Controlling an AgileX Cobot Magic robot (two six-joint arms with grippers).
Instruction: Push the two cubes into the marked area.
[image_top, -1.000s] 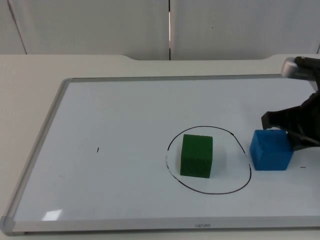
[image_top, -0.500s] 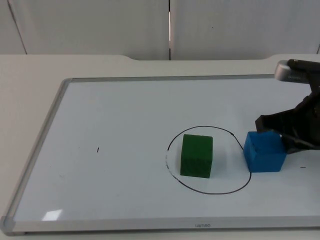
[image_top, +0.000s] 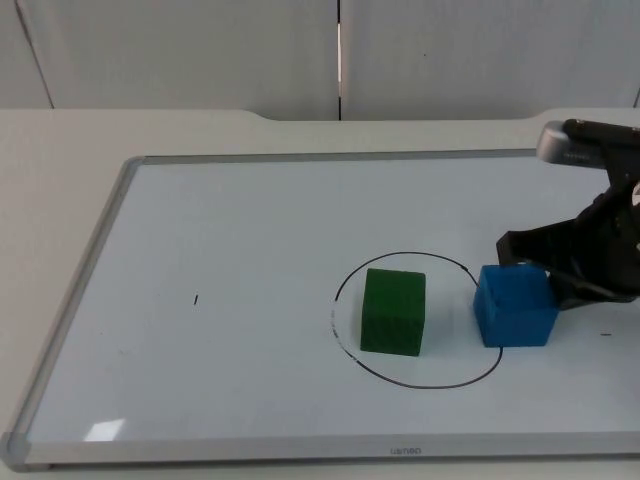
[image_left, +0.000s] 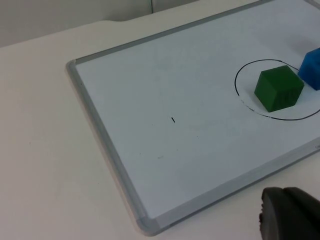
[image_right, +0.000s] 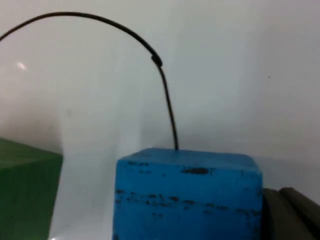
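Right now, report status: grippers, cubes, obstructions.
Right gripper behind blue cube, pushing. Blue cube straddles the drawn circle; green cube inside. Left gripper waits off the whiteboard. Path unobstructed.

Bright even light; glare patch on whiteboard (image_top: 105, 430).

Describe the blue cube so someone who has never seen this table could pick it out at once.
On the whiteboard, find the circle drawn in black marker. The blue cube sits across the circle's line on the side nearest the right gripper, which is right behind it. Its neighbour, the green cube, stands fully inside the circle, with nothing touching it.
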